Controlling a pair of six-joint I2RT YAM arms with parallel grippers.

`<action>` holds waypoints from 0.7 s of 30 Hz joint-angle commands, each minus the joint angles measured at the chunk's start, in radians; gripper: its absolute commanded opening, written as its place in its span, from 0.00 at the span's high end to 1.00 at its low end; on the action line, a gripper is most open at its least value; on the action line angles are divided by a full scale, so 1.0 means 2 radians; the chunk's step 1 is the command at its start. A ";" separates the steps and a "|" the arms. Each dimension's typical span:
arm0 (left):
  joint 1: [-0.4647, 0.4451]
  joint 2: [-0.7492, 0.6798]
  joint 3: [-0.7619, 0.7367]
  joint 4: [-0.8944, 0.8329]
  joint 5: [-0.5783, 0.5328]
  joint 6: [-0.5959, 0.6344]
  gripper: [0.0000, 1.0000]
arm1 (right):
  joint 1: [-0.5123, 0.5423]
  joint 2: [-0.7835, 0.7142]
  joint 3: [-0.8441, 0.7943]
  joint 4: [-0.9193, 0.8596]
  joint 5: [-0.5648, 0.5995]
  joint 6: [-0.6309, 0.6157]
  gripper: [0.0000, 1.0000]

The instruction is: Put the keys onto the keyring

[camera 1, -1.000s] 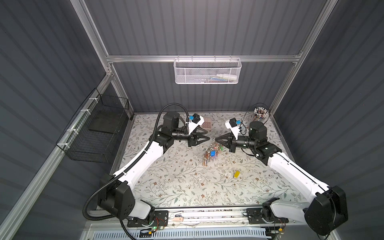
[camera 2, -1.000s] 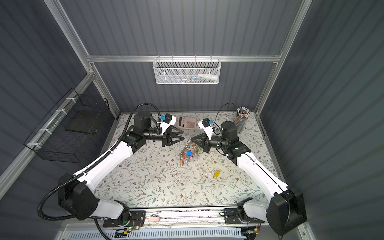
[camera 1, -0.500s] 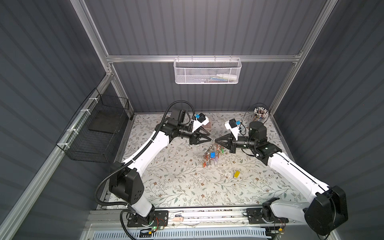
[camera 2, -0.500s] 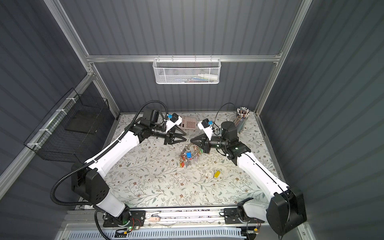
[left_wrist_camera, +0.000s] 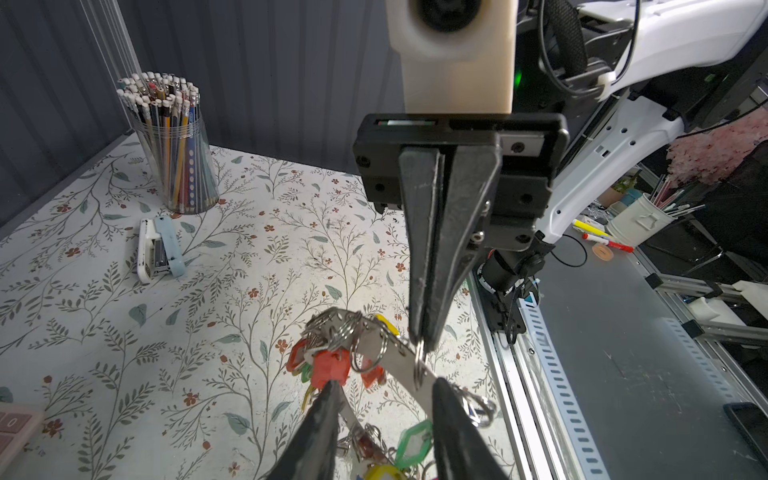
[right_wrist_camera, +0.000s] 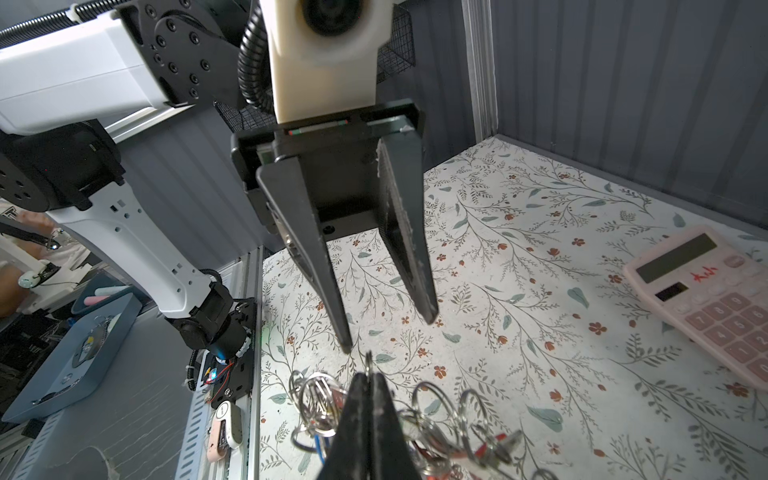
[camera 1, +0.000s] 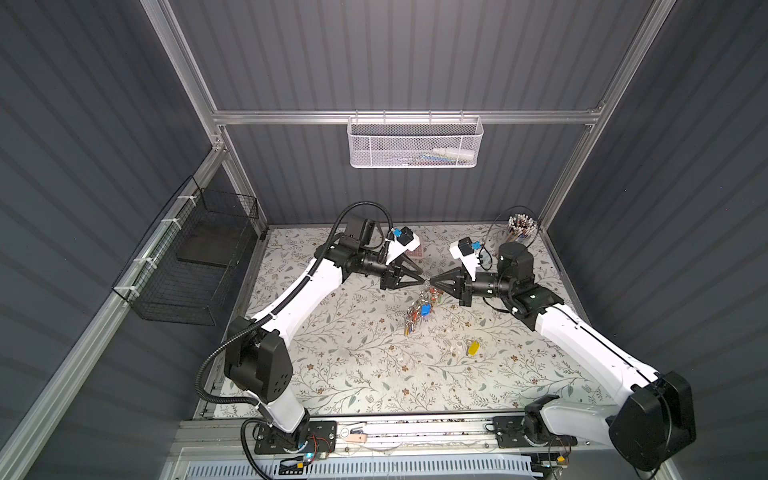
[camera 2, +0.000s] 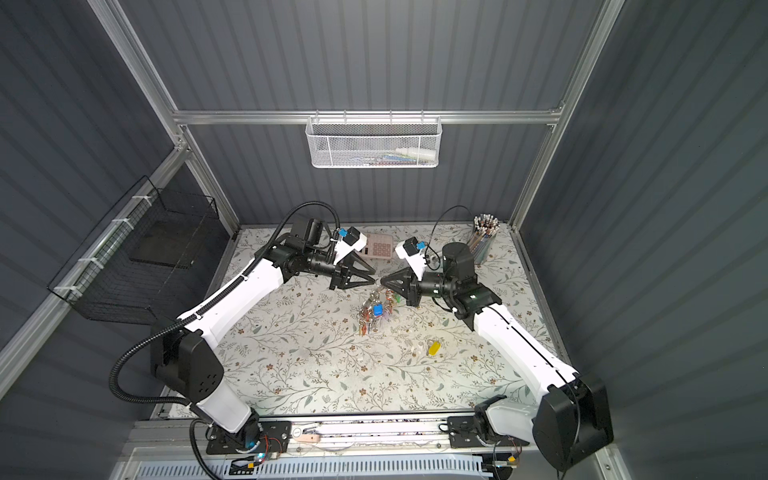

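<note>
Progress is partial. In both top views the keyring (camera 1: 423, 305), already full of keys and coloured tags, hangs from the right claw (camera 1: 432, 282) over the middle of the tabletop (camera 1: 353, 357). The yellow key (camera 1: 472, 348) lies loose on the tabletop at about 4 o'clock from it, well apart, so this key must yet be picked up and threaded. The left claw (camera 1: 424, 278) reaches in from 9 o'clock, its tips almost meeting the right one.

In the left wrist view the right claw (left_wrist_camera: 424, 338) is pressed shut on a small split ring (left_wrist_camera: 419, 365) that sits on the flat band of the keyring (left_wrist_camera: 395, 357). The left claw (left_wrist_camera: 386, 384) is partly open, its tips still short of the band, gripping nothing that I can see.

In the right wrist view the left claw (right_wrist_camera: 388, 330) shows a clear gap, empty.

Against one second ago, the left arm has travelled toward the right claw and its jaws have narrowed; keyring, right claw and yellow key lie as they were.
</note>
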 commanded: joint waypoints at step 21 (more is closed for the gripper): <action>-0.022 0.024 0.028 -0.034 0.012 0.021 0.77 | 0.002 0.002 0.010 0.031 -0.015 0.004 1.00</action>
